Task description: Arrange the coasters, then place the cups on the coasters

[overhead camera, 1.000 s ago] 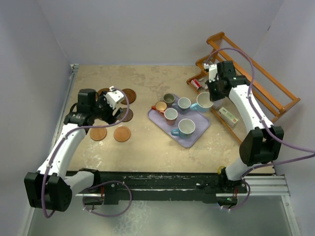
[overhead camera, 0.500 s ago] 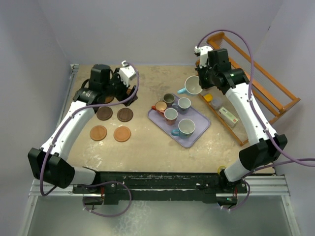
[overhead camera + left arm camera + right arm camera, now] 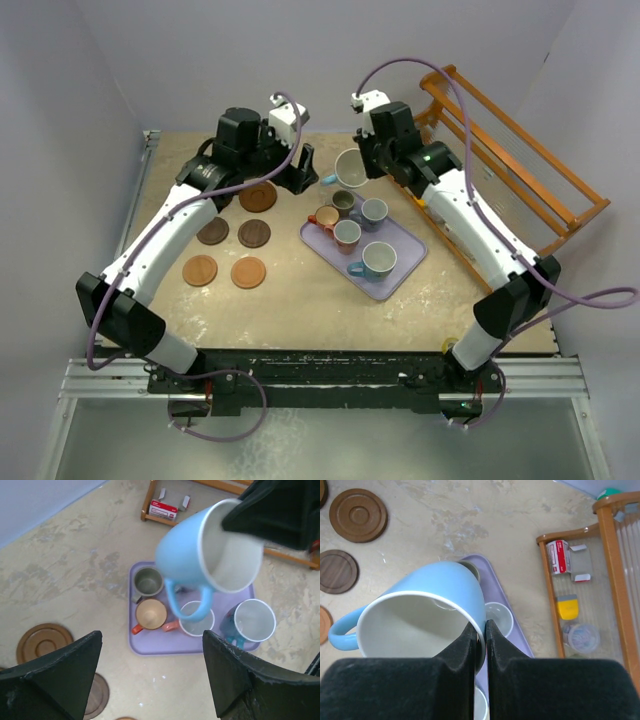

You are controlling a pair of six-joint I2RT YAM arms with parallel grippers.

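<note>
Since the right jaws are pinched tight on the rim of a light blue cup [image 3: 420, 595], one pad inside the wall and one outside, that cup hangs in the air. It is tilted, with its handle toward the left arm, over or just beyond the far end of the lavender tray [image 3: 400, 270]. Close by and facing it, the left jaws stand wide and hold nothing. Five other cups [image 3: 379, 259] sit on the tray. Five coasters [image 3: 254, 234] lie bare and apart on the bench [image 3: 300, 300] at the left; a sixth shows only in part. The step in hand appears to be bringing over the first cup, likely by handover. Next, the left jaws would need a firm hold on the free rim before the right ones release. The cup would then go upright and centred on a coaster.
</note>
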